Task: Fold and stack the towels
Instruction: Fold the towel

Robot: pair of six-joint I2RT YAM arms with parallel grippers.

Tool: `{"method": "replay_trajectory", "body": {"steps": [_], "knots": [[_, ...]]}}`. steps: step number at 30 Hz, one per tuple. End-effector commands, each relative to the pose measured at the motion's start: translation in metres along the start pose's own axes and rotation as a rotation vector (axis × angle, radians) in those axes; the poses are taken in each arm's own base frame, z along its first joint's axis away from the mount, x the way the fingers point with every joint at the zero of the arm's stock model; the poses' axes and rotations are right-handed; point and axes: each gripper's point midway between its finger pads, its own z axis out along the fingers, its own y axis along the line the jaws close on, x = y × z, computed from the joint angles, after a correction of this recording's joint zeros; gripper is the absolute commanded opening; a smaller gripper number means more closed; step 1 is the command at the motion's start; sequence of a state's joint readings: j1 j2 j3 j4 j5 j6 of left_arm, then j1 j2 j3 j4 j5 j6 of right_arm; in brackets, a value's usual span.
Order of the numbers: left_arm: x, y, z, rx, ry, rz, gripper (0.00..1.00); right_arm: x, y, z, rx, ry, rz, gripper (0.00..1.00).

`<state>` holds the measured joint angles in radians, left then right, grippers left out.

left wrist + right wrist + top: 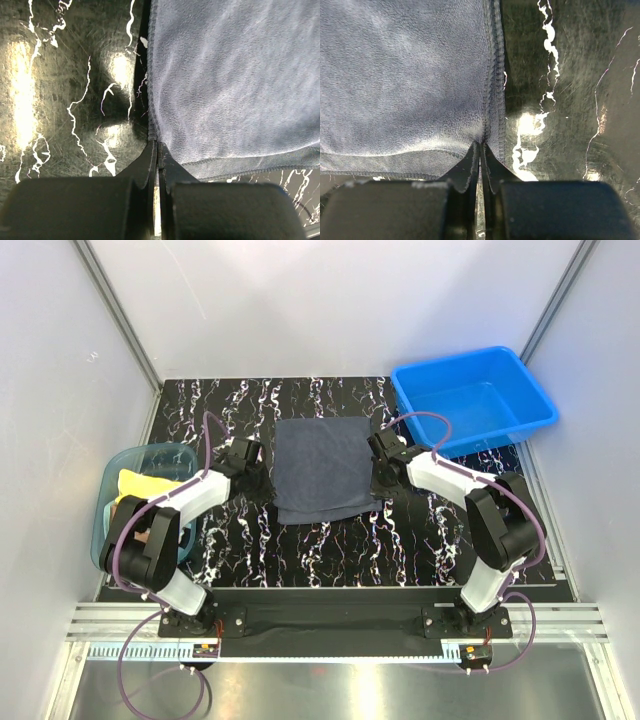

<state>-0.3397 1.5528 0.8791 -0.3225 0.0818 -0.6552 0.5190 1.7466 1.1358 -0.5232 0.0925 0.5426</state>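
slate-blue towel (322, 468): doubled over in the middle of the counter (330, 550); the upper layer is almost down to the near edge of the lower one.
left hand (158, 145): clenched on the towel's near-left edge.
right hand (481, 145): clenched on its near-right hem.
yellow towel (140, 485): bunched in the teal tub (165, 452), far left.
blue bin (460, 360): back right, well apart.
Progress: early, by my judgement. This towel's first fold is nearly done, no stack exists yet, and the tub's towel waits.

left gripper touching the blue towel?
Touching. The left wrist view shows the left gripper, jaws shut, pinching the towel at its hem near a corner.
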Motion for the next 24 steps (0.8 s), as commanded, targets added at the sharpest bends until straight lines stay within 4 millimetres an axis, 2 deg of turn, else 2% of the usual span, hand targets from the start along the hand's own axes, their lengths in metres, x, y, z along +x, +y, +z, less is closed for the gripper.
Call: {"method": "replay_trajectory", "body": {"steps": [1,6,8,9,10,11,12,20,22,23,24], "knots": [[-0.021,-0.014,-0.012,0.031,-0.067,0.006,0.00,-0.020,0.005,-0.021,-0.010,-0.071,-0.019,0.08],[-0.014,-0.012,-0.009,0.035,-0.053,0.002,0.00,-0.013,0.005,-0.015,-0.012,-0.052,-0.023,0.07],[-0.013,-0.012,-0.008,0.035,-0.051,0.005,0.00,-0.012,0.003,-0.013,-0.008,-0.047,-0.022,0.15],[-0.013,-0.012,-0.009,0.037,-0.053,0.005,0.00,-0.011,0.003,-0.013,-0.008,-0.045,-0.023,0.15],[-0.013,-0.012,-0.008,0.036,-0.050,0.006,0.00,-0.011,0.004,-0.012,-0.011,-0.045,-0.026,0.14],[-0.013,-0.013,-0.009,0.038,-0.052,0.007,0.00,-0.011,0.004,-0.012,-0.014,-0.046,-0.028,0.05],[-0.014,-0.013,-0.009,0.037,-0.053,0.005,0.00,-0.012,0.004,-0.011,-0.014,-0.047,-0.029,0.01],[-0.015,-0.016,-0.009,0.045,-0.050,0.004,0.00,-0.015,0.002,-0.009,0.006,-0.043,-0.046,0.00],[-0.014,-0.016,-0.011,0.039,-0.032,0.003,0.00,-0.024,0.003,-0.017,0.025,-0.055,-0.065,0.00],[-0.026,-0.027,-0.019,0.056,-0.052,0.011,0.00,-0.024,-0.004,-0.025,0.060,-0.046,-0.088,0.00],[-0.031,-0.030,-0.024,0.049,-0.055,0.017,0.00,-0.036,0.000,-0.036,0.054,-0.068,-0.094,0.00]]}}
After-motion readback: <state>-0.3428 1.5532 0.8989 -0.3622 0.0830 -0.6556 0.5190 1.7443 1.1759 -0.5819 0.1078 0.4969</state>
